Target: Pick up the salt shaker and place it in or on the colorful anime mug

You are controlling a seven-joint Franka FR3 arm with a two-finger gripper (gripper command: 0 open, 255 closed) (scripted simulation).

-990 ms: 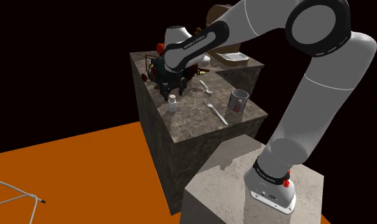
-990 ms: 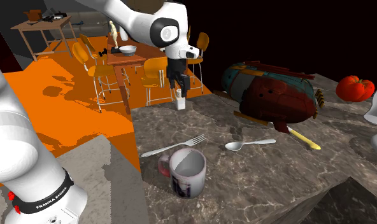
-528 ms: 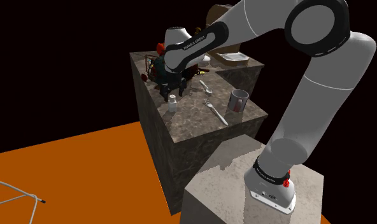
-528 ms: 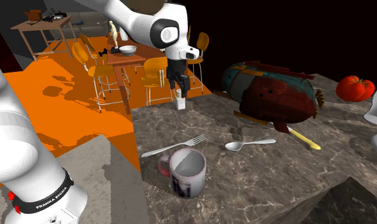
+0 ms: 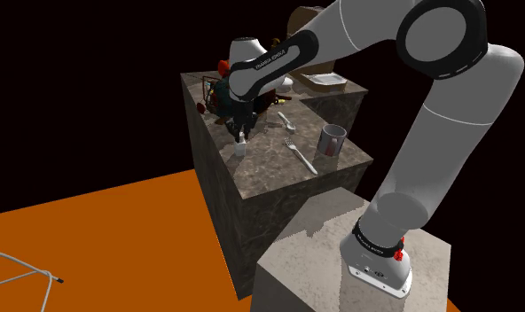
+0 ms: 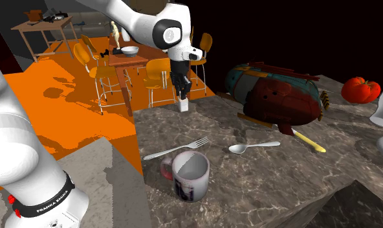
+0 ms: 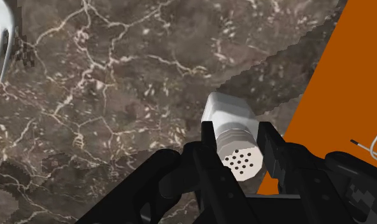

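The tool (image 7: 238,140) is standing open, straddling the white, grey-capped, perforated shaker (image 7: 227,109) on the marbled bench (image 7: 117,95).

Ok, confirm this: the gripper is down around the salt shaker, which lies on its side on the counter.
Wrong on one point: the salt shaker stands upright on the counter, as the second exterior view shows. The gripper is down around it.

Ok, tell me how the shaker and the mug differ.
The shaker is small and white with a holed cap; the mug is bigger, open-topped, with a pink handle. The shaker stands at the gripper; the mug stands alone beside the fork. Both are upright on the counter.
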